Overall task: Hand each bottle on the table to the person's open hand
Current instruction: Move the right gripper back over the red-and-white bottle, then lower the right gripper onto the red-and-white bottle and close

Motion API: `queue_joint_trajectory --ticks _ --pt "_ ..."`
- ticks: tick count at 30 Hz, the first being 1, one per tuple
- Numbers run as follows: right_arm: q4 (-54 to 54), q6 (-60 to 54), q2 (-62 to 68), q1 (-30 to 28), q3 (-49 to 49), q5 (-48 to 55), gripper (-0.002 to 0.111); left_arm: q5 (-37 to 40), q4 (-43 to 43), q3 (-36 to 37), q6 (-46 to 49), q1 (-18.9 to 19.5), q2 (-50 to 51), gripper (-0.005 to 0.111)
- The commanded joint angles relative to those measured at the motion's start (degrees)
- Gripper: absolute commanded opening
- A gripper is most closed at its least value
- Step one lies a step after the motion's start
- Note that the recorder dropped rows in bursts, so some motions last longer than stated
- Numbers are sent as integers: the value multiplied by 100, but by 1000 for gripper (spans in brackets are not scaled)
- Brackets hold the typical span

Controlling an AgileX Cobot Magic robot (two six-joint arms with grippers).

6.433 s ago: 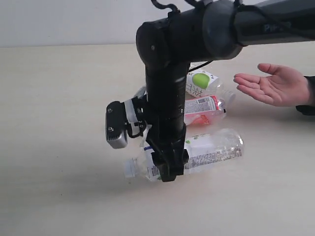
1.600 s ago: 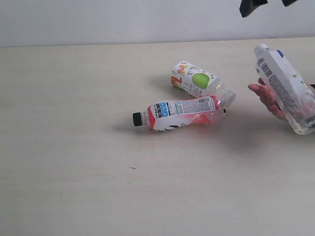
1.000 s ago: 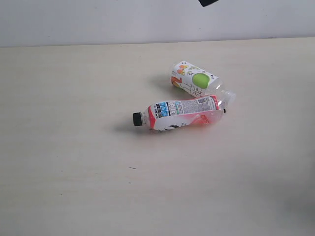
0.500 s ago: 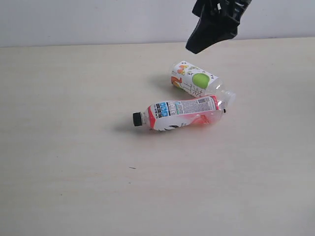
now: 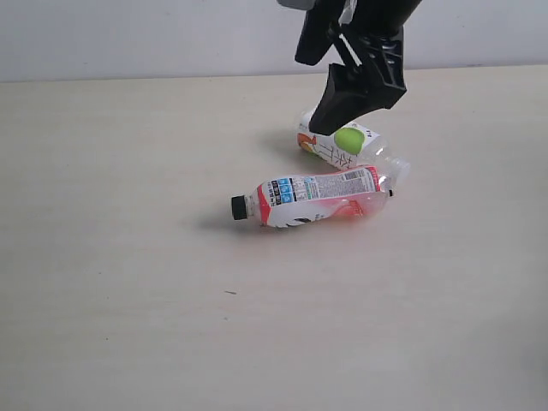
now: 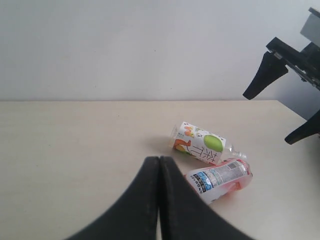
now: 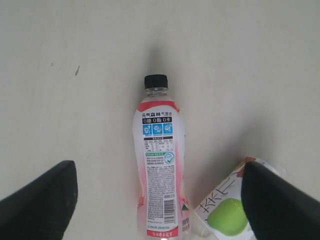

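Note:
Two bottles lie on the table. One has a white green-apple label. In front of it, touching it, lies the red-and-white one, with its black cap away from the green-apple bottle. My right gripper hangs open above them with nothing between its fingers. In the right wrist view one finger overlaps the green-apple bottle. My left gripper is shut and empty, back from the bottles. The person's open hand is out of view.
A pale wall runs behind the table's far edge. A tiny dark speck marks the tabletop in front of the bottles.
The hand holding a white-capped bottle has left the view on the right. My right gripper has come down from the top edge to above the two bottles. Both bottles lie as before.

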Motion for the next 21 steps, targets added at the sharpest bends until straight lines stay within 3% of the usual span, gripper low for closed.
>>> queue_joint_trajectory --ticks 1,21 --pt "-46 -138 1 142 22 -10 81 -87 -17 19 6 16 -50 1" --pt "-149 -127 1 173 22 -10 81 -87 -17 19 6 16 -50 1"
